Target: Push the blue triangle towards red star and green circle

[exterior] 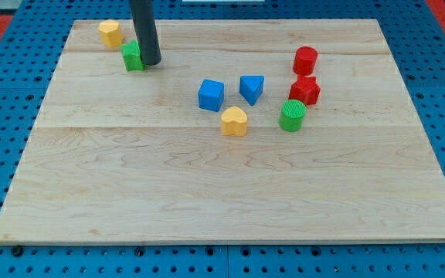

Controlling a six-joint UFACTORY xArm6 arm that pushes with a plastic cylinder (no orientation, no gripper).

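Note:
The blue triangle (pixel 252 88) lies on the wooden board right of centre, near the view's top. The red star (pixel 305 90) is a short way to its right, and the green circle (pixel 292 115) sits just below the star. My tip (pixel 151 63) rests at the board's upper left, touching the right side of a green block (pixel 133 56), far to the left of the blue triangle. A blue cube (pixel 211 94) lies just left of the triangle.
A yellow heart (pixel 234 121) lies below the blue cube and triangle. A red cylinder (pixel 305 59) stands above the red star. A yellow block (pixel 110 32) sits at the board's top left corner. The board (pixel 222 193) rests on a blue pegged mat.

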